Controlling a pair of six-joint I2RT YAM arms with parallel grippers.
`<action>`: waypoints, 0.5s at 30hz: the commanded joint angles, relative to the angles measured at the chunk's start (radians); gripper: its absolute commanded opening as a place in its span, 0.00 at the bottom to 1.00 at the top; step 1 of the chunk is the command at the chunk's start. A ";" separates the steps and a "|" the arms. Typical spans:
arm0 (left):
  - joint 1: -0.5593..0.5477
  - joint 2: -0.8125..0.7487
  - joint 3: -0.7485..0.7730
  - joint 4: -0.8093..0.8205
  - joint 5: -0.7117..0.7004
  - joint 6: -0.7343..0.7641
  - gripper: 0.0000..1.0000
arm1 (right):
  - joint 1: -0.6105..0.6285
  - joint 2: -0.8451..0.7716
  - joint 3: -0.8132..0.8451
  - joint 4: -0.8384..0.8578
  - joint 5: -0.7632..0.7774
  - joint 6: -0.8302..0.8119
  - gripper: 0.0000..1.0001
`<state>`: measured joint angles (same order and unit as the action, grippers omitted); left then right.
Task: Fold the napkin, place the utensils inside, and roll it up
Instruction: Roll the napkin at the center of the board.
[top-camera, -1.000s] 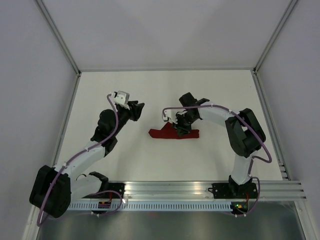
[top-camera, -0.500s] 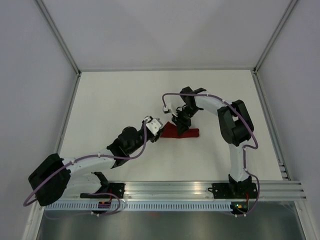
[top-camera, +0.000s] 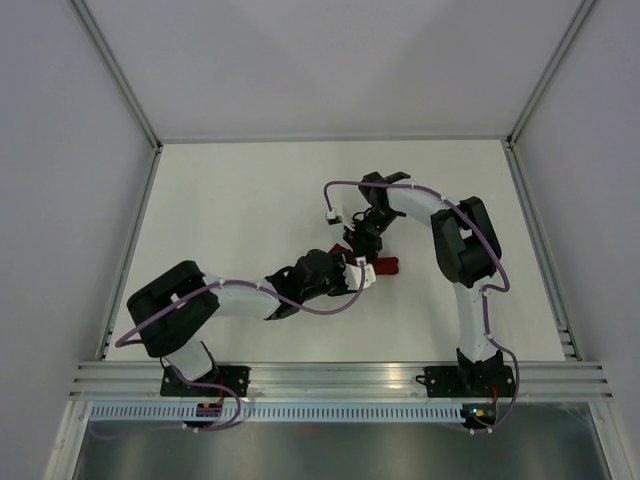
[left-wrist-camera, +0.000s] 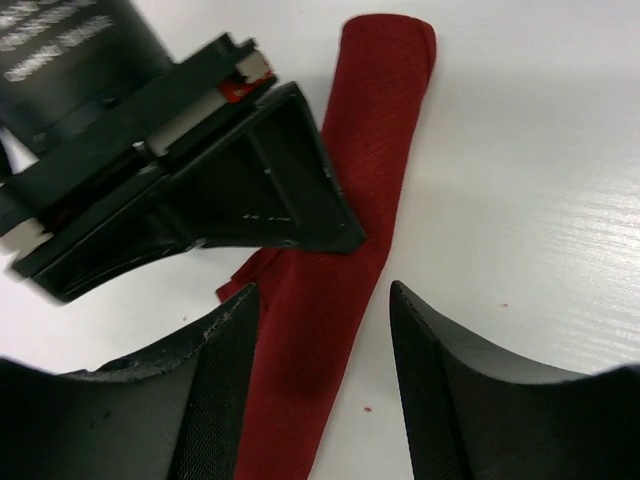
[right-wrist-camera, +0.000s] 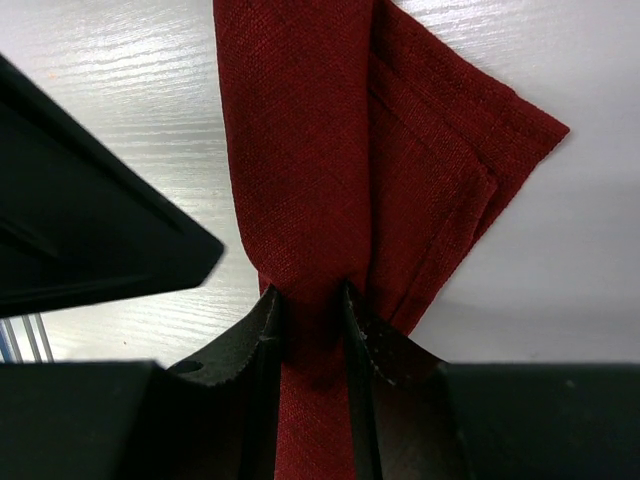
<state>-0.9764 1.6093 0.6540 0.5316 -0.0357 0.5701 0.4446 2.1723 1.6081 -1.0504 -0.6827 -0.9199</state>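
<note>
The dark red, soft cloth napkin (right-wrist-camera: 300, 150) lies rolled up on the white table (top-camera: 230, 200), pinched tight by the right gripper (right-wrist-camera: 310, 310), while the left gripper (left-wrist-camera: 322, 300) stands spread, one finger either side of the roll.

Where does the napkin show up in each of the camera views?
Top external: the napkin lies just right of centre, mostly covered, with its right end and a back-left corner showing.
Left wrist: the napkin is a rolled strip running from top centre down to the bottom edge.
Right wrist: the napkin fills the upper centre, its folded corner pointing right.
Shared landmark: the right gripper, pinching the roll.
</note>
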 joint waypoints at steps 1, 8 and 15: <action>0.007 0.061 0.070 -0.045 0.077 0.099 0.61 | -0.006 0.089 -0.039 -0.028 0.161 -0.027 0.04; 0.041 0.123 0.118 -0.079 0.126 0.085 0.61 | -0.006 0.096 -0.037 -0.023 0.163 -0.017 0.04; 0.070 0.159 0.141 -0.084 0.148 0.053 0.61 | -0.007 0.098 -0.031 -0.025 0.158 -0.013 0.06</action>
<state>-0.9192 1.7508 0.7563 0.4484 0.0662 0.6098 0.4423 2.1799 1.6154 -1.0615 -0.6857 -0.9100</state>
